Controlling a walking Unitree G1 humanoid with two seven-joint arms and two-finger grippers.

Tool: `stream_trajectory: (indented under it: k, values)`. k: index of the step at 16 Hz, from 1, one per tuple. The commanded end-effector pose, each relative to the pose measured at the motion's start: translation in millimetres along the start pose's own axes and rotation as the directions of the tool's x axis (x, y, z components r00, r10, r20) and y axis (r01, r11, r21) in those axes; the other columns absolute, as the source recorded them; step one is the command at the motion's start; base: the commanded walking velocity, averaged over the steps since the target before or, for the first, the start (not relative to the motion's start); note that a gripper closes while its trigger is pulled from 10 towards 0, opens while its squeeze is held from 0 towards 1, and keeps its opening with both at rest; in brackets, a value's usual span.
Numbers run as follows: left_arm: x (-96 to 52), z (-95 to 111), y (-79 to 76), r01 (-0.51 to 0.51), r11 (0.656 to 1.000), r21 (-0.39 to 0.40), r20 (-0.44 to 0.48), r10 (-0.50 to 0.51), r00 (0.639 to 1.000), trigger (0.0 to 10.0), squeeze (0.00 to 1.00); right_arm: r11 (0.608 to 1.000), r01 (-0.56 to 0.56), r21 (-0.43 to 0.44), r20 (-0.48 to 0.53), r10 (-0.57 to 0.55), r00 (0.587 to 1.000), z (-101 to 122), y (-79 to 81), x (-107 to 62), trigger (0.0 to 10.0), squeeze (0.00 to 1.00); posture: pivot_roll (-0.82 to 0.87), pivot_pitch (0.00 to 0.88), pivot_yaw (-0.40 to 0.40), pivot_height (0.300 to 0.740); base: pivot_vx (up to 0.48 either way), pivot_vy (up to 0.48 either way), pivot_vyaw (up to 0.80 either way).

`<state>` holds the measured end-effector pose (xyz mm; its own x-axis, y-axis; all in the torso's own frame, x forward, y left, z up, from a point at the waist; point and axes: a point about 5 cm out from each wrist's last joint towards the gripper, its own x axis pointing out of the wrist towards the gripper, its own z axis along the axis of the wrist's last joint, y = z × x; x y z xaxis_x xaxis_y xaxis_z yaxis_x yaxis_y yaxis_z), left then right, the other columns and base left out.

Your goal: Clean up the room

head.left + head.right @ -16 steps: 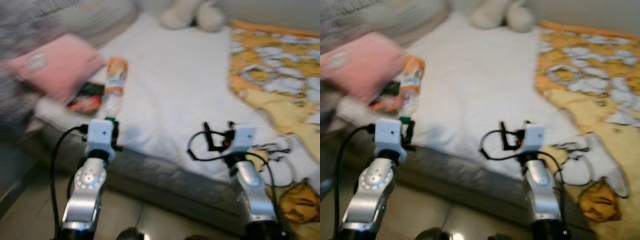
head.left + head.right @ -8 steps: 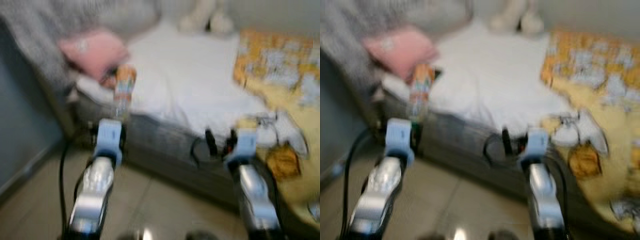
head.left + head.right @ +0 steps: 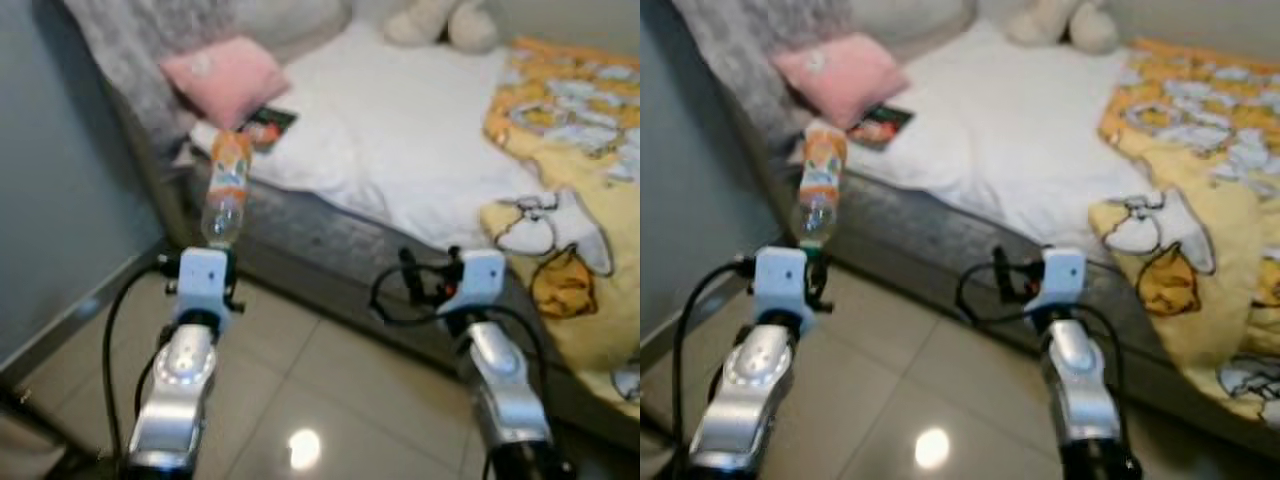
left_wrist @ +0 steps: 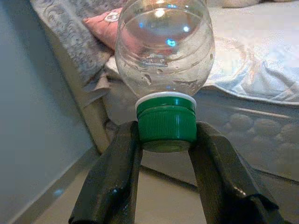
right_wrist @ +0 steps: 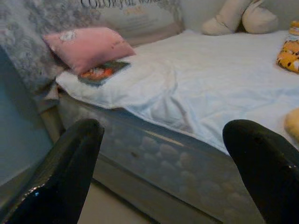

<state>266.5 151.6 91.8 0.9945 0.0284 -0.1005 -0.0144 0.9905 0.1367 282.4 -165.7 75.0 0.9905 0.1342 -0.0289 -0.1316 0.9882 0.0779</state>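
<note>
Bottle (image 4: 164,51) cap-first in left tool (image 4: 167,142), beside bed (image 3: 400,150).

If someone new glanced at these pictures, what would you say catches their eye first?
Probably the bottle, held by its green cap in the left gripper, pointing up over the tiled floor beside the bed. Next, the pink pillow at the bed's left end and the yellow blanket hanging off its right side.

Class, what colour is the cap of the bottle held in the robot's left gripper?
Green. The bottle cap shows best in the left wrist view.
</note>
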Motion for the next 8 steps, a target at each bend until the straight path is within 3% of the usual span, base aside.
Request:
stream_trajectory:
  k: [1, 5, 8]
  values:
    - [-0.7, 3, 3.0, -0.013, 1.0, 0.001, 0.02, 0.013, 1.0, 10.0, 0.0, 1.0, -0.014, 0.004, 0.003, 0.014, 1.0, 2, 3.0, 2.9, 10.0, 0.01, -0.09, 0.0, -0.005, 0.74, 0.0, 0.0, 0.6]
    - [-0.9, -3, 12.2, -0.064, 0.998, 0.019, -0.002, 0.064, 0.998, 10.0, 0.0, 1.0, -0.02, 0.014, 0.001, 0.02, 1.0, 4, 0.9, 6.5, 10.0, 0.03, -0.07, 0.0, -0.028, 0.74, 0.0, 0.0, 0.59]
    - [-13.4, -25, 26.4, -0.06, 0.998, 0.017, -0.045, 0.061, 0.997, 10.0, 0.0, 0.999, -0.019, 0.031, 0.003, 0.019, 1.0, 6, -2.4, 8.4, 10.0, 0.05, -0.07, 0.0, -0.031, 0.74, 0.0, 0.0, 0.57]
